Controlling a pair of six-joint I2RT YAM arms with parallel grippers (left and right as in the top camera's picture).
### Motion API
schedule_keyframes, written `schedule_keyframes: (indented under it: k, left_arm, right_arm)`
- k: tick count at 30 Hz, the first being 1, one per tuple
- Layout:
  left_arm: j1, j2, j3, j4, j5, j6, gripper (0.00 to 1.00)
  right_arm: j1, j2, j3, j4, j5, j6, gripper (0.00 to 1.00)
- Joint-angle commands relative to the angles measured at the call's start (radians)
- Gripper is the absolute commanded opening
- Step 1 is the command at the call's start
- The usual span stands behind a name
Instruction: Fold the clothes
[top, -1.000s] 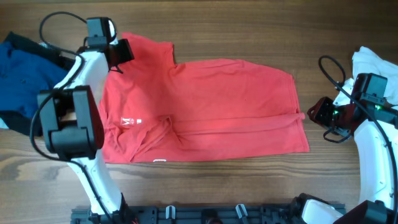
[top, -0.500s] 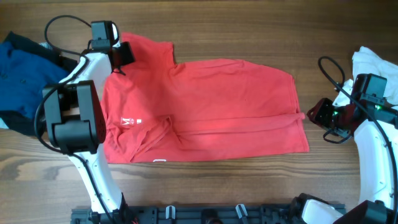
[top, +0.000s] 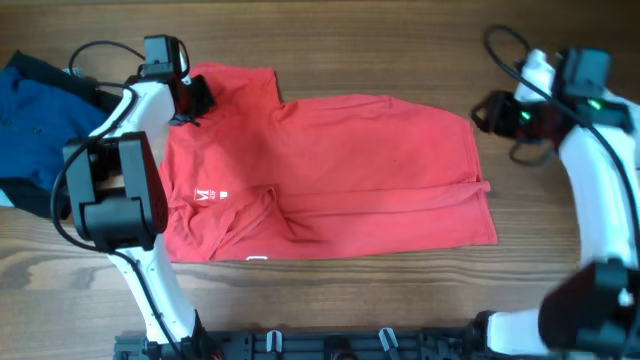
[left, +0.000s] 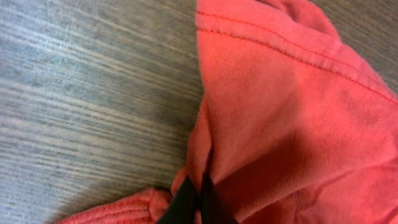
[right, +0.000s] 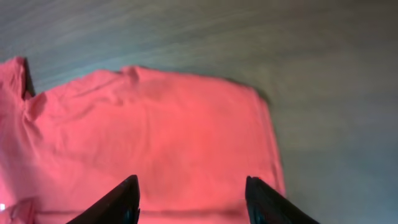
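Left wrist view shows the left claw (left: 199, 196) pinched together on a fold of the red T-shirt (left: 292, 112), right at its edge where the hem meets the wooden table (left: 81, 93). 1 second ago those jaws stood apart over the same corner, so the grasp has only just been made. Overhead, that corner is the shirt's far left one, by the sleeve, and a blue garment (top: 30, 110) lies just beyond it at the table's left end.

The right claw (right: 191, 183) has its 2 fingers apart and holds nothing. It has swung from beside the shirt's near right hem up to the far right corner and hangs close by it.

The shirt lies spread across the middle of the table, logo up, not yet folded. With 1 far corner gripped and the other approached, a fold of the far edge toward the near edge looks to be in preparation.
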Motion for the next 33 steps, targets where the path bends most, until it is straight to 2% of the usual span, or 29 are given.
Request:
schedule_keyframes:
  k: [1, 6, 13, 14, 15, 17, 22, 26, 29, 33]
  left_arm:
    - [0.008, -0.015, -0.003, -0.046, 0.005, -0.039, 0.04]
    - [0.008, -0.003, -0.01, -0.082, 0.005, -0.039, 0.04]
    - [0.008, 0.011, -0.011, -0.102, 0.005, -0.039, 0.04]
    - [0.008, 0.011, -0.011, -0.103, 0.005, -0.039, 0.04]
    - [0.008, 0.011, -0.011, -0.109, 0.005, -0.039, 0.04]
    - [0.008, 0.011, -0.011, -0.125, 0.005, -0.039, 0.04]
    - [0.008, 0.003, -0.01, -0.181, 0.01, -0.035, 0.04]
    - [0.016, -0.147, -0.01, -0.224, 0.072, 0.014, 0.04]
    - [0.017, -0.25, -0.01, -0.379, 0.072, 0.018, 0.04]
    - [0.017, -0.271, -0.01, -0.616, 0.072, 0.018, 0.04]
  right_arm:
    - [0.069, 0.183, 0.066, 0.121, -0.016, 0.034, 0.55]
    - [0.131, 0.401, 0.066, 0.368, 0.006, 0.146, 0.55]
    - [0.146, 0.485, 0.066, 0.339, 0.023, 0.163, 0.54]
    - [0.146, 0.485, 0.066, 0.336, 0.03, 0.164, 0.5]
    - [0.146, 0.485, 0.066, 0.332, 0.033, 0.164, 0.38]
    - [0.146, 0.485, 0.066, 0.314, 0.045, 0.165, 0.04]
    - [0.145, 0.465, 0.066, 0.27, 0.086, 0.169, 0.04]
    - [0.144, 0.284, 0.067, 0.257, 0.242, 0.189, 0.04]
    - [0.144, 0.142, 0.066, 0.137, 0.323, 0.193, 0.04]
    - [0.144, 0.092, 0.066, -0.091, 0.359, 0.188, 0.04]
